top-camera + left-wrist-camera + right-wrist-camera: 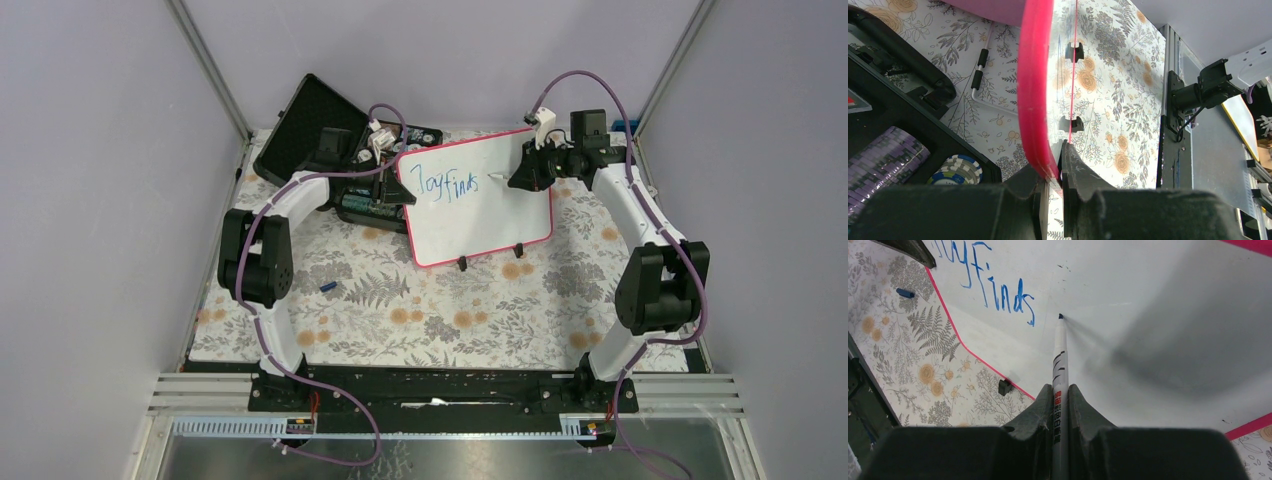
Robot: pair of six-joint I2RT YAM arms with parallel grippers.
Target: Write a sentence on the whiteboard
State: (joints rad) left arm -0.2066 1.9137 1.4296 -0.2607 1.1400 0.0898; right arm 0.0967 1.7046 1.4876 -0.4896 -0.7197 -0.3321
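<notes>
The whiteboard [490, 205] with its pink-red frame stands tilted at the back middle of the table, with blue writing "Joy finds" [447, 186] on it. My left gripper [397, 187] is shut on the board's left edge; in the left wrist view the pink frame [1034, 85] runs between the fingers [1075, 170]. My right gripper [522, 177] is shut on a white marker [1059, 365]. The marker's tip [1060, 316] touches the board just right of the last letter. The writing also shows in the right wrist view [998, 290].
An open black poker-chip case [330, 150] with chips [955, 170] stands behind the board at the left. A small blue cap [328, 287] lies on the floral cloth. The board's black feet [463, 264] rest on the cloth. Purple cables loop over both arms.
</notes>
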